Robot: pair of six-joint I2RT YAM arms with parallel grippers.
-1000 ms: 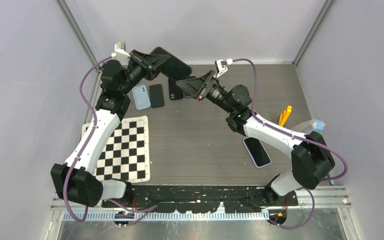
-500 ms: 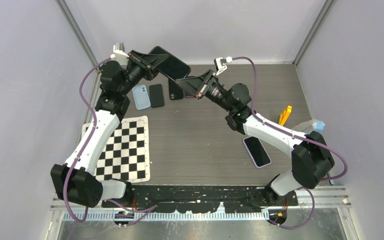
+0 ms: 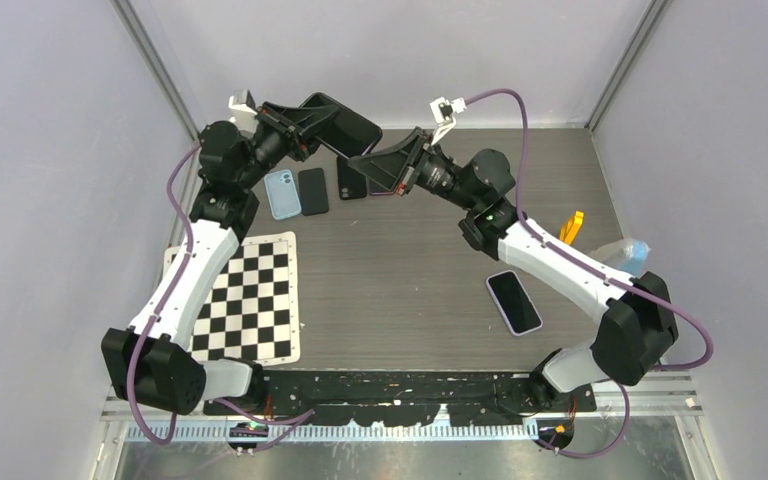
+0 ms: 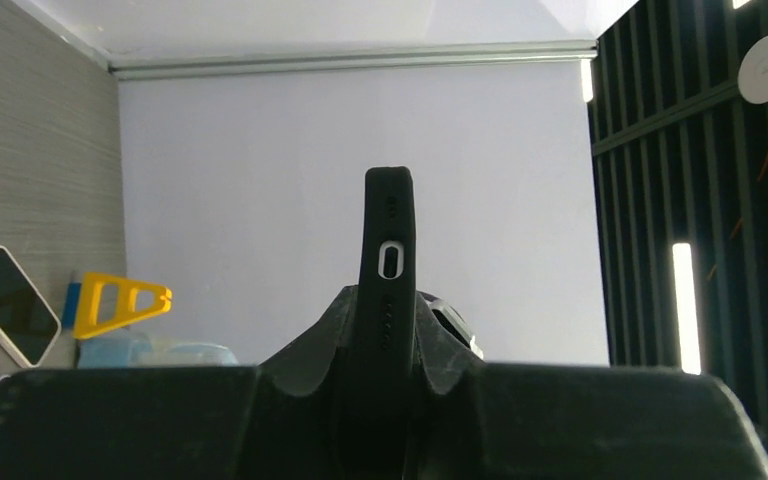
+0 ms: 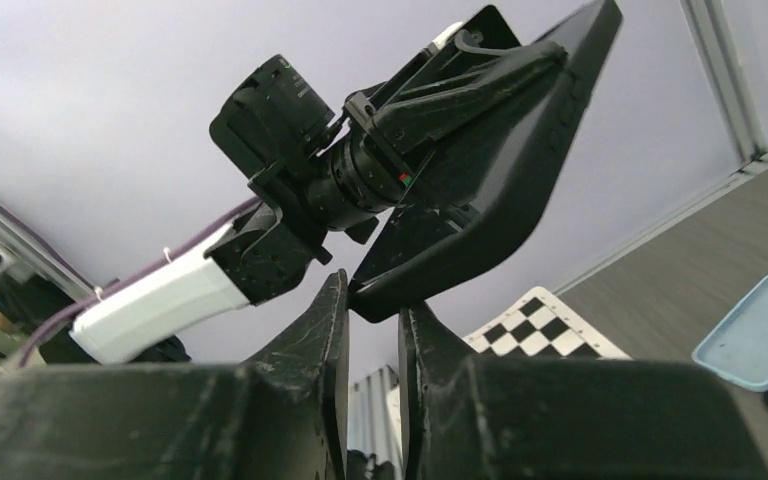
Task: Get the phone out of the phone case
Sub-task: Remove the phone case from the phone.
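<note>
A black phone case point(image 3: 344, 121) with the phone in it is held up in the air at the back of the table. My left gripper point(image 3: 307, 127) is shut on its upper end; in the left wrist view the case point(image 4: 388, 255) stands edge-on between the fingers of that gripper point(image 4: 388, 335). My right gripper point(image 3: 361, 158) comes in from the right, below the case. In the right wrist view its narrow jaws point(image 5: 372, 312) pinch the bottom corner of the case point(image 5: 490, 185). The phone's screen side is hidden.
On the table under the arms lie a light blue case point(image 3: 281, 193), a black phone point(image 3: 312, 190) and another dark one point(image 3: 351, 180). A pale-edged phone point(image 3: 514, 301), a yellow tool point(image 3: 569, 230) and a clear plastic piece point(image 3: 628, 253) lie right. A checkerboard point(image 3: 248, 296) lies left.
My right gripper has narrowed from wide open onto the case's corner, and the right arm has shifted up and back. The left gripper keeps its hold on the case.
</note>
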